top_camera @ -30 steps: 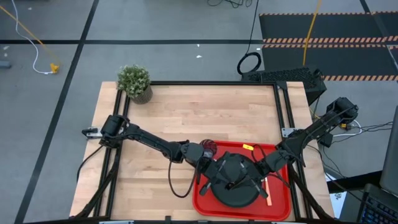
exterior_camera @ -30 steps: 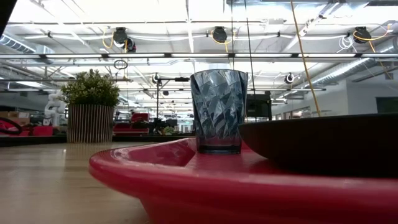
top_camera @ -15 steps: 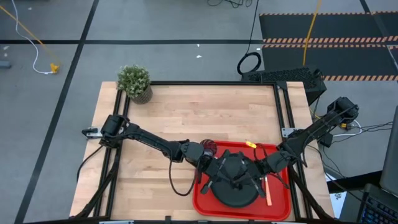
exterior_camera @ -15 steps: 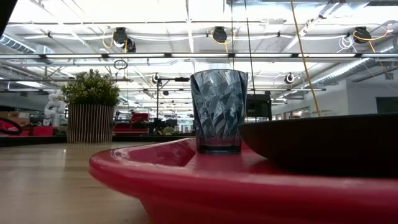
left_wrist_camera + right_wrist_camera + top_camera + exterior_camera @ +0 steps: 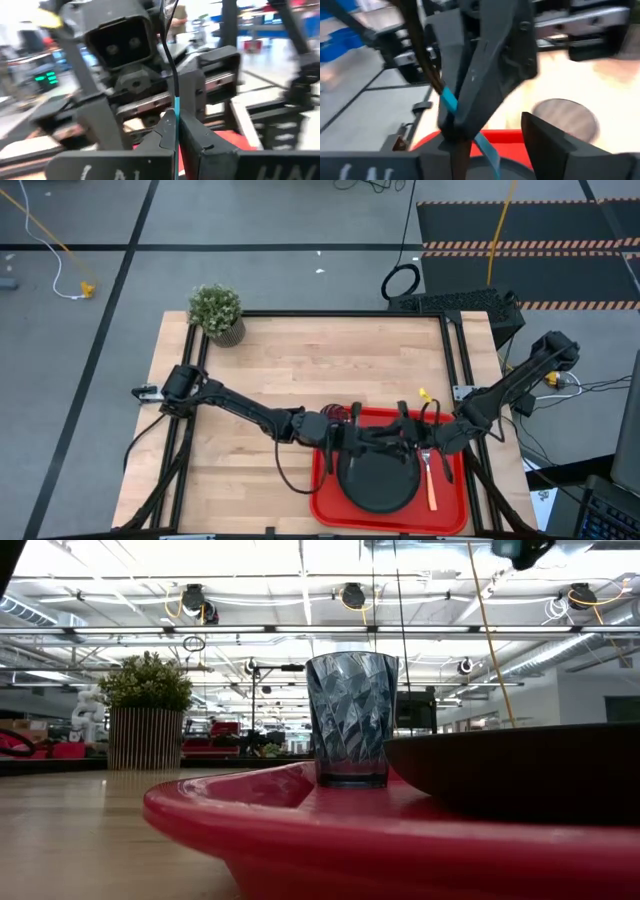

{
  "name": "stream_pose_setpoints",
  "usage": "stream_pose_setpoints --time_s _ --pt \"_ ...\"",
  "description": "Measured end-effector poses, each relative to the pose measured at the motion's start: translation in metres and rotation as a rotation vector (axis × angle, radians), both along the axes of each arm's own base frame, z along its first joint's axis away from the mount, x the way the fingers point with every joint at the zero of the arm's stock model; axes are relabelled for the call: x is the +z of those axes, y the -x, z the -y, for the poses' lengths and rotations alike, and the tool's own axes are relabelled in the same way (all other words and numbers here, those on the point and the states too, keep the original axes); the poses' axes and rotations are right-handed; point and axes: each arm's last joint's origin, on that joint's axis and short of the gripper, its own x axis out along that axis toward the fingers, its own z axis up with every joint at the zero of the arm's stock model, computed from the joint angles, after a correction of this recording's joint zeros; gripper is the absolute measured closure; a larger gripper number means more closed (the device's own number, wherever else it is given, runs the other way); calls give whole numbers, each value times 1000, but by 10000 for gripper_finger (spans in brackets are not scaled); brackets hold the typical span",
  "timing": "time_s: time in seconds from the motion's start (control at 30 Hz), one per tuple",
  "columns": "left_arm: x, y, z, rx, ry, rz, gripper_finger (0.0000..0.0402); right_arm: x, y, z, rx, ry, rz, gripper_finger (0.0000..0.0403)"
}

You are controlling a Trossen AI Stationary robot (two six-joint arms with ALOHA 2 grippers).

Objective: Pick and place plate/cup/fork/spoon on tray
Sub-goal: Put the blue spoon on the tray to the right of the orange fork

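Note:
The red tray point(image 5: 325, 498) lies near the table's front edge. On it are the black plate point(image 5: 378, 485), the glass cup point(image 5: 350, 720) at its far left corner, and the orange-handled fork point(image 5: 431, 485) right of the plate. Above the plate's far edge my left gripper point(image 5: 372, 436) is shut on the spoon's light blue handle point(image 5: 176, 107). My right gripper point(image 5: 398, 436) faces it from the right, open. Its fingers point(image 5: 547, 142) stand apart on either side of the handle's other stretch point(image 5: 487, 149). The spoon's bowl shows only in part. My left gripper pinches the spoon's light blue handle point(image 5: 447, 100) between its two fingers. The fingers come roughly level from the table's left and lie across the handle. The spoon is lifted clear, above the plate and tray.
A potted plant point(image 5: 216, 313) stands at the table's far left corner. Bare wooden table point(image 5: 300, 365) stretches between it and the tray. Black frame rails run along the left and right table edges.
Both grippers, close together over the middle of the plate, have gone toward the tray's far edge. The right gripper's fingers have spread apart, while the left gripper stays shut on the spoon.

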Motion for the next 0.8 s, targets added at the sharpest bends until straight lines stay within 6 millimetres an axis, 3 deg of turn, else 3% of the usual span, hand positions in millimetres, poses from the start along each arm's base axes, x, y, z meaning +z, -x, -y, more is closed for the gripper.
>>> stream_pose_setpoints --time_s 0.43,0.6,0.8 --pt "5 10 -1 635 -79 -7 398 3 24 16 -325 113 -4 218" --pt "7 11 -7 759 -53 1 397 7 25 18 -460 190 55 218" --pt "8 10 -10 764 60 38 398 11 17 11 -512 241 112 218"
